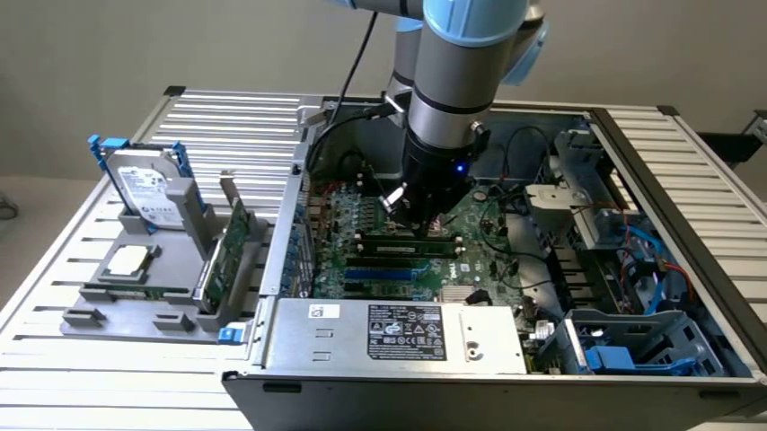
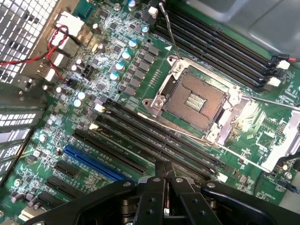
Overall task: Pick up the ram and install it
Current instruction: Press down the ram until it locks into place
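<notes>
Gripper [image 2: 164,171] closed above motherboard [image 2: 140,84] slots

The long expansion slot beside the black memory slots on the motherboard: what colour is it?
Blue. The expansion slot shows best in the wrist view, among black slots.

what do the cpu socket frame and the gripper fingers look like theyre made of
CPU socket frame: looks like bare metal, silvery and shiny, catching bright glints along its edges. Gripper fingers: dark and matt with bolt heads showing; could be black-coated metal or hard plastic, the look leaves it open.
</notes>
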You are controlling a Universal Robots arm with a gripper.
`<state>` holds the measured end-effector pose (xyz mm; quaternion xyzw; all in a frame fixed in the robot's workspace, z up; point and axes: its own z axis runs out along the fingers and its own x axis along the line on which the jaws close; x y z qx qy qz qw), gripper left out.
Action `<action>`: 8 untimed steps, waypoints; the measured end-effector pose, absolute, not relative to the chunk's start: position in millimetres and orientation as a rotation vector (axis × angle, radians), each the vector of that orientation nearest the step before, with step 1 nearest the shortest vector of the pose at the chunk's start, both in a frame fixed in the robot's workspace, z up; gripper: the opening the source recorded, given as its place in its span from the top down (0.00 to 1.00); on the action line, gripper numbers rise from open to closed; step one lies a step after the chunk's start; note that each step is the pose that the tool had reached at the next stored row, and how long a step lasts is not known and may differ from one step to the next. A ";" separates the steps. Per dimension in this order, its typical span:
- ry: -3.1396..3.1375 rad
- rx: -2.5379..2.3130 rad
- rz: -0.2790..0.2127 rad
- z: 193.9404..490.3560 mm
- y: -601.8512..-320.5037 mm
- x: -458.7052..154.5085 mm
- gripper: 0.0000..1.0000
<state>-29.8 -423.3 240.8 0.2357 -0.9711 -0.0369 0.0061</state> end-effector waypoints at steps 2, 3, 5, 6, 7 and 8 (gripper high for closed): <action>-3.048 0.700 -0.114 240.8 -423.3 -29.8 0.89; -3.052 0.681 -0.114 240.8 -423.3 -29.8 0.89; -3.061 0.643 -0.113 240.8 -423.3 -29.8 0.89; -3.065 0.622 -0.113 240.8 -423.3 -29.8 0.89; -3.070 0.602 -0.112 240.8 -423.3 -29.8 0.89; -3.074 0.583 -0.112 240.8 -423.3 -29.8 0.89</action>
